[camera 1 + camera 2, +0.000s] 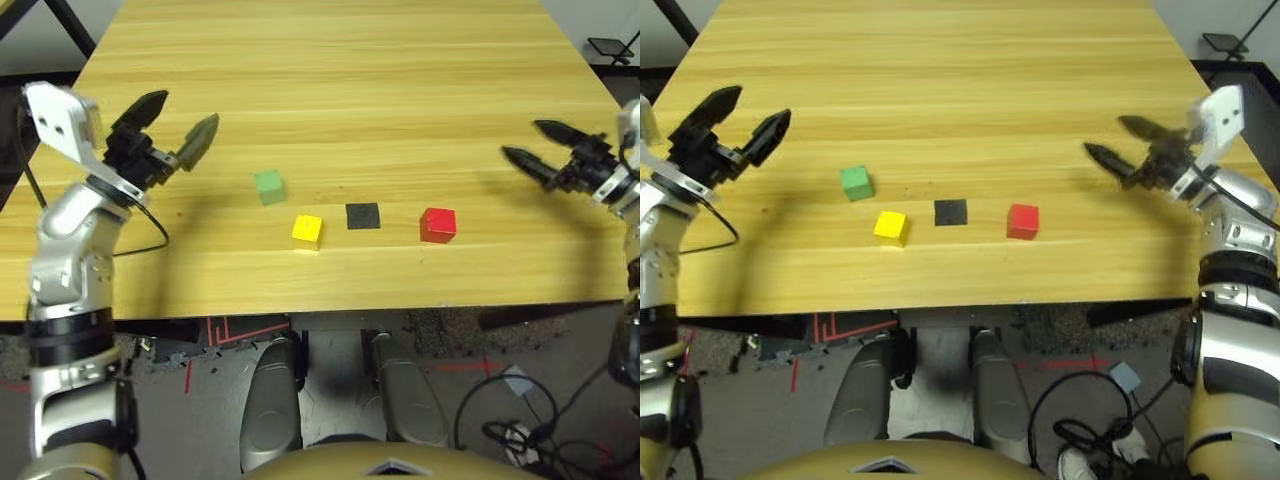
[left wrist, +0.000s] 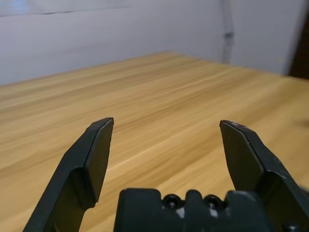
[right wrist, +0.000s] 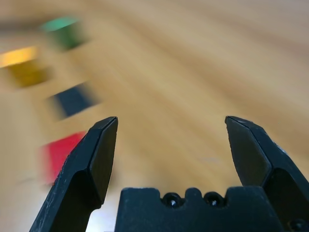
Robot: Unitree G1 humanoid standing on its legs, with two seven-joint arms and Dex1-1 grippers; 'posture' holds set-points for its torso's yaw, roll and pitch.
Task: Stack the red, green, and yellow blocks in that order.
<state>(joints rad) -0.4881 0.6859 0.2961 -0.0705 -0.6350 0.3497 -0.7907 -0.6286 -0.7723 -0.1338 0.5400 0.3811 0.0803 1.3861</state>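
I see 3 blocks apart near the table's (image 1: 400,90) front edge: green (image 1: 268,186) leftmost, yellow (image 1: 307,230) just beside it, red (image 1: 438,224) rightmost past a black patch (image 1: 363,215). Both claws hover released and empty. My right claw (image 1: 534,149) is nearer red, which lies inward and toward me from it; my left claw (image 1: 174,125) is nearer green.

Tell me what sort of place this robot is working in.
Probably a robotics lab or test room. A plain wooden table holds just three coloured blocks, red, green and yellow, and a black square patch. Loose cables and red tape marks lie on the speckled floor beneath.
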